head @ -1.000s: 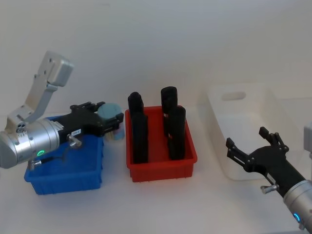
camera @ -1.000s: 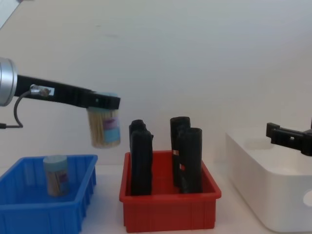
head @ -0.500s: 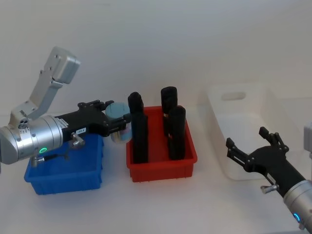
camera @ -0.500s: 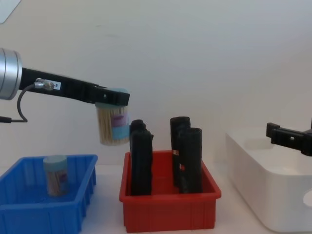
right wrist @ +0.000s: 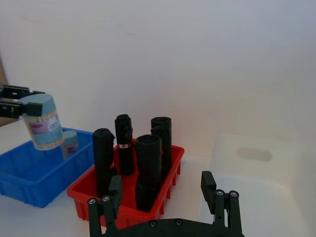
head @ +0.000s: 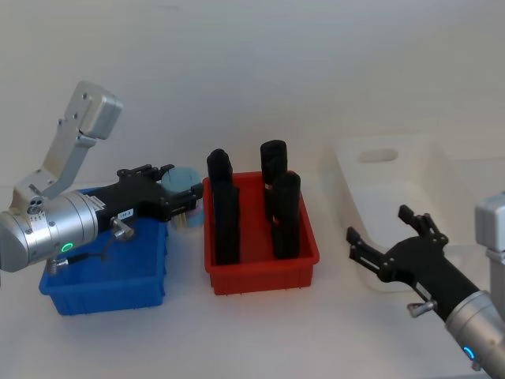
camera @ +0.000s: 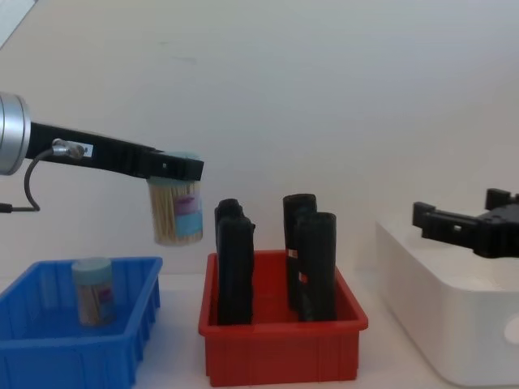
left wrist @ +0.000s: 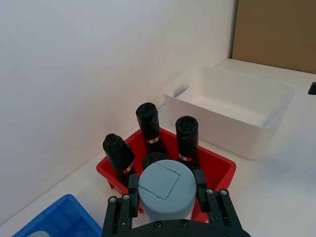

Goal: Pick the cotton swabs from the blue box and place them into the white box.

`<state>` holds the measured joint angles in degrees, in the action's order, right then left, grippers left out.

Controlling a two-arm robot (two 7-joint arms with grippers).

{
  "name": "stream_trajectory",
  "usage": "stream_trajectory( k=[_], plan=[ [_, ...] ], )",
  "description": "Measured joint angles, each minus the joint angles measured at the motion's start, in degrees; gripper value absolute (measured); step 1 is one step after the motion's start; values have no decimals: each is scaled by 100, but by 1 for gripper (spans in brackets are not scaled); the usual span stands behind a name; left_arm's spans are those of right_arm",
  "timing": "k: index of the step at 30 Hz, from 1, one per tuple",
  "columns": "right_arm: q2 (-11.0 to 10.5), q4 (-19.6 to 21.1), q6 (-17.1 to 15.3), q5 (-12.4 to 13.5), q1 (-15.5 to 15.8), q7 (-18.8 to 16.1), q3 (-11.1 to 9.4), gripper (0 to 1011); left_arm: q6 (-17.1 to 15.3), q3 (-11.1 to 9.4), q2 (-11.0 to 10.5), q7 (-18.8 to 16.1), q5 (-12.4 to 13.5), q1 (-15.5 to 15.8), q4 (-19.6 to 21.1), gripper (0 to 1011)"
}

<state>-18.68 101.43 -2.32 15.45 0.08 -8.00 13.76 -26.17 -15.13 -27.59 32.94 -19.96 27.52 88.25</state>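
My left gripper (head: 178, 194) is shut on a jar of cotton swabs (head: 182, 178), holding it by the lid in the air between the blue box (head: 110, 290) and the red bin. The chest view shows this jar (camera: 177, 214) hanging upright under the left gripper (camera: 182, 168), just above the bins. A second jar of cotton swabs (camera: 92, 290) stands in the blue box (camera: 134, 344). The white box (head: 392, 183) sits at the right. My right gripper (head: 379, 227) hovers open at its near left side, holding nothing.
A red bin (head: 262, 272) with several tall black upright objects (head: 286, 215) stands between the blue box and the white box. Their tops reach above the level of the held jar's bottom in the chest view. Bare table lies in front of the bins.
The left gripper with the jar has drawn back a little to the left, away from the black objects. The right gripper has moved left and slightly farther forward, staying open.
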Motion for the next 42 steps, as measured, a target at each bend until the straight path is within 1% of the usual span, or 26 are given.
stream_trajectory(
  k=[9, 11, 15, 22, 25, 26, 28, 32, 36, 42],
  plan=[
    [112, 19, -64, -121, -95, -375, 125, 1001, 12, 5, -7, -79, -25, -20, -10, 669],
    [147, 21, -95, -151, -128, -510, 165, 1002, 14, 6, -8, -94, -28, -23, -11, 669],
    [184, 21, -129, -168, -168, -650, 205, 1002, 17, 8, -10, -111, -32, -27, -14, 669],
    [312, -8, -257, -249, -294, -1027, 330, 1001, 21, 8, -13, -129, -37, -31, -18, 669],
    [382, -30, -343, -303, -354, -1167, 398, 1001, 21, 8, -14, -135, -39, -33, -18, 670],
    [382, -30, -343, -303, -354, -1167, 398, 1001, 21, 8, -14, -138, -40, -33, -18, 669],
    [448, -51, -442, -363, -405, -1286, 459, 1002, 22, 8, -14, -140, -41, -34, -18, 670],
    [516, -81, -543, -426, -460, -1373, 521, 1002, 22, 8, -15, -144, -43, -36, -18, 669],
    [625, -140, -711, -533, -539, -1498, 622, 1001, 21, 8, -14, -146, -43, -38, -18, 670],
    [752, -229, -898, -660, -630, -1575, 735, 1001, 22, 8, -14, -150, -43, -38, -18, 669]
  ],
)
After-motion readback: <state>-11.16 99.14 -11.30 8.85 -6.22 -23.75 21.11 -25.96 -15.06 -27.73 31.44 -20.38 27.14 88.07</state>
